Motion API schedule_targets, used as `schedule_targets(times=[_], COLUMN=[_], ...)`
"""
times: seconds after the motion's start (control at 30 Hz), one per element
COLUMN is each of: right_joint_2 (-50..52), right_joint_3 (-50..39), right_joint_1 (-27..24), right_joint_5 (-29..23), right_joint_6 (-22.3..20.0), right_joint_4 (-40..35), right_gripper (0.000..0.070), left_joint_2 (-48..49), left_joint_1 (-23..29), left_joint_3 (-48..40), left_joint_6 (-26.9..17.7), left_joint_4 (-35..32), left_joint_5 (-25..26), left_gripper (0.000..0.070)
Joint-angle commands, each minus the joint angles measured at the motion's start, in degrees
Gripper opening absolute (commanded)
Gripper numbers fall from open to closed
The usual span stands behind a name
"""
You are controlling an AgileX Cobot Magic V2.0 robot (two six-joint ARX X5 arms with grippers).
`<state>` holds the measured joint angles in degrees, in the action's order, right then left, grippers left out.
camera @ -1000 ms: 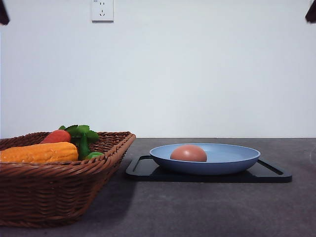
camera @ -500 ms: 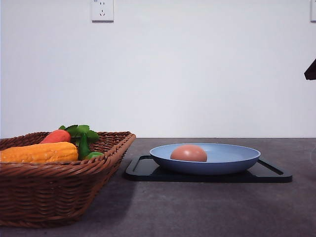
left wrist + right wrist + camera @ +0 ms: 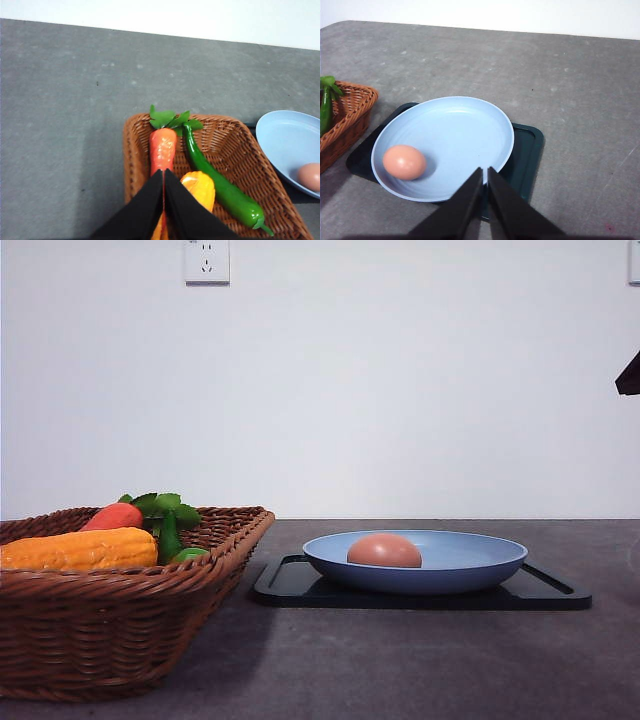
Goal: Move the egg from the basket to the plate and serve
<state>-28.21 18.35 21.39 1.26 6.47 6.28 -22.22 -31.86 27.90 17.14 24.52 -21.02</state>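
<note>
My left end effector (image 3: 164,172) and right end effector (image 3: 485,171) are both closed and empty. The egg (image 3: 404,162) lies at the plate's (image 3: 465,130) lower left. No legible writing.

This looks like a test room for a robot, not a real kitchen. A plain white wall (image 3: 400,390) stands behind a bare dark gray table (image 3: 420,670), with a wall socket (image 3: 207,261) high up. The food looks like toys: a shiny carrot (image 3: 163,150), a corn cob (image 3: 80,548) and a green pepper (image 3: 220,187) sit in a wicker basket (image 3: 120,630). A blue plate (image 3: 465,130) rests on a black tray (image 3: 540,592).
</note>
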Motion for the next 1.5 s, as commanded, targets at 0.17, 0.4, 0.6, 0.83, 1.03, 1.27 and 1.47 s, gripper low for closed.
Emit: schedule_targets(times=[0.17, 0.4, 0.6, 0.83, 1.03, 1.27, 1.47], right_joint_2=[-0.11, -0.11, -0.11, -0.11, -0.11, -0.11, -0.11], right_joint_3=[0.39, 0.39, 0.39, 0.39, 0.39, 0.39, 0.39], right_joint_1=[0.39, 0.39, 0.39, 0.39, 0.39, 0.39, 0.39], right_joint_5=[-0.22, -0.22, -0.22, -0.22, -0.23, -0.22, -0.22], right_joint_6=[0.99, 0.99, 0.99, 0.99, 1.00, 0.99, 0.99], right_joint_4=[-0.70, -0.70, -0.69, -0.69, -0.70, -0.70, -0.70], right_gripper=[0.0000, 0.0000, 0.0000, 0.0000, 0.0000, 0.0000, 0.0000], left_joint_2=[12.89, 18.38, 18.58, 18.64, 18.64, 18.69, 20.19], left_joint_1=[10.20, 22.15, 25.89, 28.32, 30.01, 30.07, 30.07], left_joint_3=[0.52, 0.43, -2.80, -12.47, -18.73, -21.40, -22.34], left_joint_6=[-2.99, -3.77, -7.88, -8.28, -8.32, -8.32, -8.32], left_joint_4=[0.10, 1.13, 0.75, -6.13, -9.52, -9.07, -9.09], left_joint_5=[-0.07, 0.31, 3.33, 11.53, 17.49, 17.85, 17.88], left_gripper=[0.0000, 0.0000, 0.0000, 0.0000, 0.0000, 0.0000, 0.0000])
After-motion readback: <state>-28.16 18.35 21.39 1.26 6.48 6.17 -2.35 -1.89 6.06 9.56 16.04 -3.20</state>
